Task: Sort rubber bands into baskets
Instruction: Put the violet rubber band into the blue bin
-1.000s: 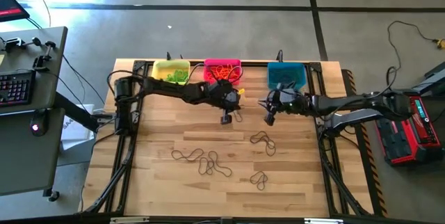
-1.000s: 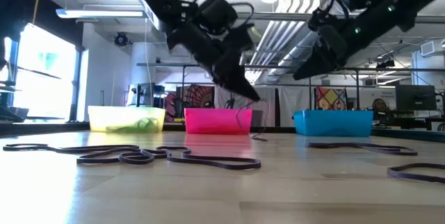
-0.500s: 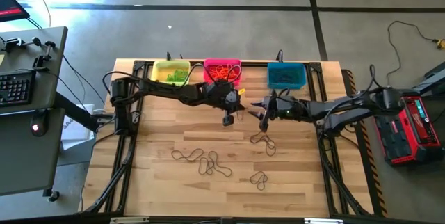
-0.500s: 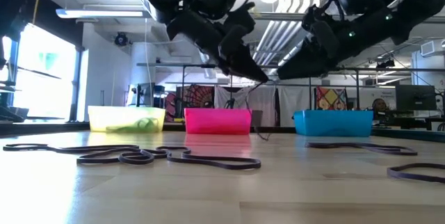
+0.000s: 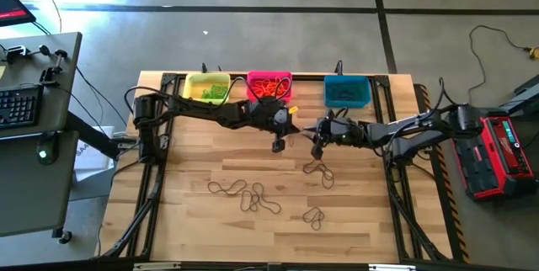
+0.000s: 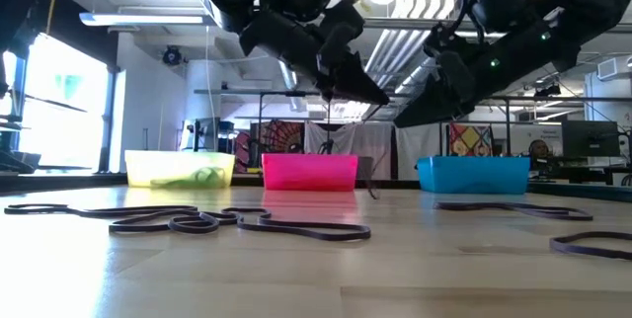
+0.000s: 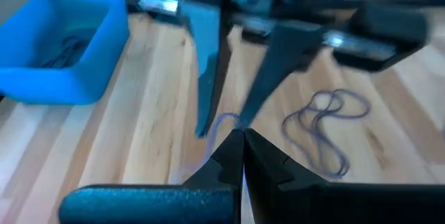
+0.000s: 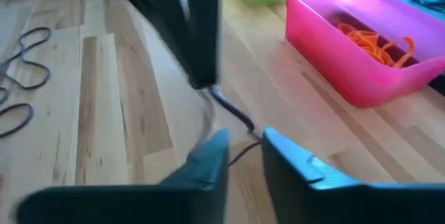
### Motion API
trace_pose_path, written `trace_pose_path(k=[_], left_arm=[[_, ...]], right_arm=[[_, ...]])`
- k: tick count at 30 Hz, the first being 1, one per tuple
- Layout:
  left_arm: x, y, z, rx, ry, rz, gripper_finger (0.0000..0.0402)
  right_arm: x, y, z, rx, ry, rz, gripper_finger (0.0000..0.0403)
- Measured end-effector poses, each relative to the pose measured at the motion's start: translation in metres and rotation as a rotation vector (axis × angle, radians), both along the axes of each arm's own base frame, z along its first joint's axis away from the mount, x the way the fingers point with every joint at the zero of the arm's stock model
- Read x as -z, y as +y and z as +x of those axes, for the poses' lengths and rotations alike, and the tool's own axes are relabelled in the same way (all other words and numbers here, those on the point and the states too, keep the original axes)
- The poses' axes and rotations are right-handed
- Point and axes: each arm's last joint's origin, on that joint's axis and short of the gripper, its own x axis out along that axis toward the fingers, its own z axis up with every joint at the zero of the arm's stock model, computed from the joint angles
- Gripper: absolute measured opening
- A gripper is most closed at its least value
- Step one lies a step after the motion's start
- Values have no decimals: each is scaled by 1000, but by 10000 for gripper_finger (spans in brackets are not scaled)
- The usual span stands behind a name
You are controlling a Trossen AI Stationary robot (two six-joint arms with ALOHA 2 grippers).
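My left gripper [image 5: 279,145] hangs above the table's middle, shut on a dark rubber band [image 8: 233,113]. My right gripper [image 8: 242,140] has come up close from the right. It is open, its two fingers standing either side of the band's lower stretch; I cannot tell whether they touch it. At the far edge stand the yellow basket [image 5: 207,87] with green bands, the pink basket [image 5: 269,85] with orange bands and the teal basket [image 5: 346,91] with dark bands. More dark bands [image 5: 244,195] lie flat on the near half of the table. My left gripper pinches the dark band's upper end [image 7: 228,121] between the free ends of its two shut fingers, which slant down toward the table's right. The band hangs slack below them and trails off toward my right gripper.
Loose dark bands lie in three clusters, at the near left [image 5: 244,195], in the middle right [image 5: 318,170] and at the near middle [image 5: 313,216]. The two arms nearly meet over the table's centre. Bare wood [image 5: 185,162] lies to the left and along the near edge.
My left gripper has risen a little, drawing the dark band up with it. My right gripper has gone toward the table's left and down, from in front of the teal basket to close beside my left gripper.
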Motion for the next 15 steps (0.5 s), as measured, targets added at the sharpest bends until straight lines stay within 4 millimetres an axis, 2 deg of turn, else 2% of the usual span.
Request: trace_pose_path(k=[4,9,12,15], left_arm=[[-3,-1,1,28,-31,-31,0],[-2,1,1,-59,-24,-36,10],[-2,4,1,-146,-17,4,31],[-2,5,1,-162,-17,9,60]], right_arm=[[2,-3,-2,16,24,5,11],[3,-8,-4,49,36,26,12],[2,-13,-7,92,44,29,2],[-1,-19,-11,145,43,28,2]])
